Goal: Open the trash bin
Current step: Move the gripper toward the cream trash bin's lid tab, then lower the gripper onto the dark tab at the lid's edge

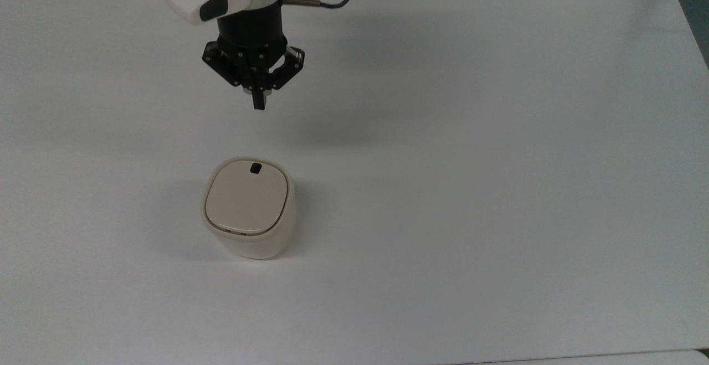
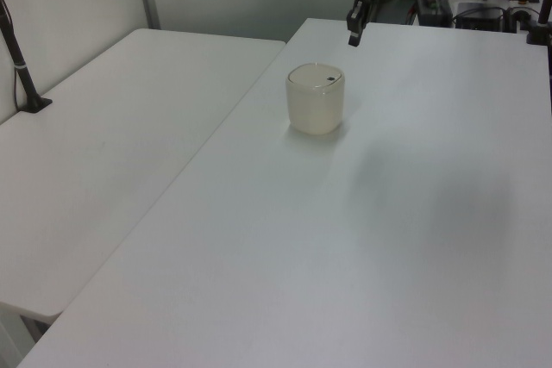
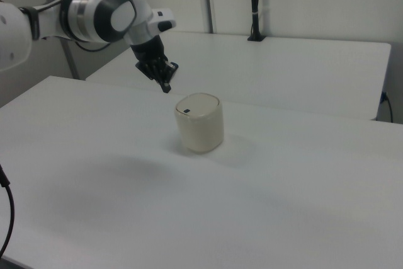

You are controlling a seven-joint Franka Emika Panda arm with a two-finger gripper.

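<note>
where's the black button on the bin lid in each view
Top view: the black button sits at the lid's upper edge, on the side facing the gripper.
Left view: a dark speck near the lid's right edge, below the gripper.
Right view: at the lid's left edge, below the gripper.
Shared landmark: the trash bin itself, alone on the white table.

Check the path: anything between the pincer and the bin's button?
Nothing visible. The pincer hangs above bare white table, apart from the small cream-beige plastic trash bin; its black button faces the pincer.
</note>
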